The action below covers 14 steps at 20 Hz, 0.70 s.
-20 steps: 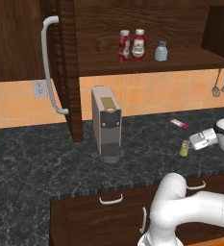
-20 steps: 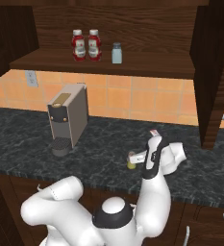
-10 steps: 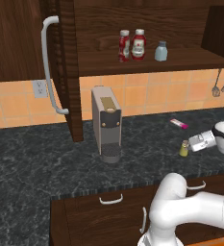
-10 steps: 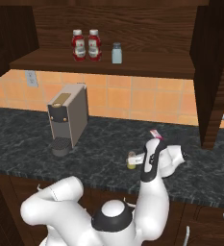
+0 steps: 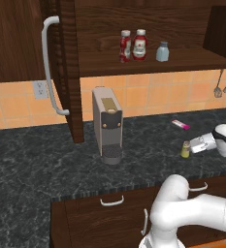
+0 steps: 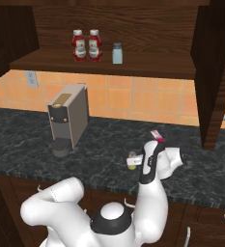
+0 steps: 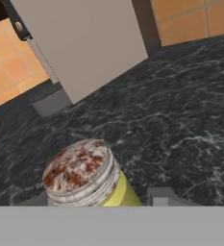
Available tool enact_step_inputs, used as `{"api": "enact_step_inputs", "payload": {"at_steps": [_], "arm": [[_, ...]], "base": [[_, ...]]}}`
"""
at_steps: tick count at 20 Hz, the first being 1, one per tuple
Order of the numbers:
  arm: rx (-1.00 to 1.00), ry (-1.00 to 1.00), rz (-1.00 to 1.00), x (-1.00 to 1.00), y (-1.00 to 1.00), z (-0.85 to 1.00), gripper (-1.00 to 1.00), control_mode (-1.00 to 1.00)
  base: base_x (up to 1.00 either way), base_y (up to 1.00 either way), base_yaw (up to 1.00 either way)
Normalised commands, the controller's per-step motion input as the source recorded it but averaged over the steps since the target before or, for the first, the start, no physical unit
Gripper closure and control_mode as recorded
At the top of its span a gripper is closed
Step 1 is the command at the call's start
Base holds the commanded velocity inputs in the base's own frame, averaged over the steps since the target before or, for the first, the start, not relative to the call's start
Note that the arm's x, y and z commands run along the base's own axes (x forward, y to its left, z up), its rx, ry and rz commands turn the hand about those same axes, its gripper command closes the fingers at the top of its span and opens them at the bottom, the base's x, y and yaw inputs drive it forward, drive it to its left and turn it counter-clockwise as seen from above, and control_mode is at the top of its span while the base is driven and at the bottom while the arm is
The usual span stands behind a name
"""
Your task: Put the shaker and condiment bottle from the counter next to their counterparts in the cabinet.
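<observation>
Gripper (image 5: 194, 145) of the white arm lies low and level over the dark speckled stone counter (image 5: 46, 164), reaching at the tiny yellow-green cylindrical shaker with a tan top (image 5: 185, 149). In the hand view the shaker's mottled top sits right between the two grey finger tips (image 7: 164, 196), one on each side. The jaws stand around it, but whether they already press on it I cannot tell. The shaker stands upright on the counter, so this half of the job looks barely begun: it has yet to be lifted and carried up. Just beyond it lies a pink-and-white tube (image 5: 180, 125), no part of the task. Farther left, against the orange tiled wall, stands a boxy grey coffee machine (image 5: 107, 125). Up on the inner shelf of the dark brown wooden wall cabinet (image 5: 148, 60), whose door hangs open, two small red bottles with white caps and labels (image 5: 133, 45) stand side by side, near a pale blue-grey shaker with a grey cap (image 5: 162, 51). Judging from that pair, the condiment bottle is already placed beside its counterpart.
</observation>
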Motion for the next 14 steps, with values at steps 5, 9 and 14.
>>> {"api": "enact_step_inputs", "payload": {"at_steps": [5,9,14], "arm": [[0.0,-0.01,-0.05,-0.03,0.0,0.01,1.0,-1.0],[0.0,0.0,-0.06,-0.11,0.0,0.54,1.0,-1.0],[-0.02,0.0,-0.09,-0.33,0.01,0.7,1.0,-1.0]], "base": [[0.0,0.0,0.0],[0.0,0.0,0.0],[0.0,0.0,0.0]]}}
